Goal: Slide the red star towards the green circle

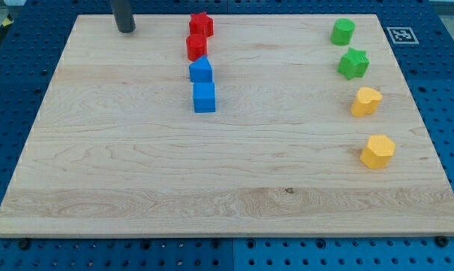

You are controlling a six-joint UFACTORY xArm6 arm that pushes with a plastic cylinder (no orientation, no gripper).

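Note:
The red star (202, 23) lies near the view's top, left of centre, on the wooden board (121, 165). The green circle (342, 31) lies at the view's top right, far to the right of the star. My tip (126, 29) rests on the board at the view's top left, well to the left of the red star and touching no block.
A second red block (196, 47) sits just below the star. Two blue blocks (201, 71) (204, 97) lie below that in a column. A green star (353, 63), a yellow heart (366, 101) and a yellow hexagon (377, 151) run down the right side.

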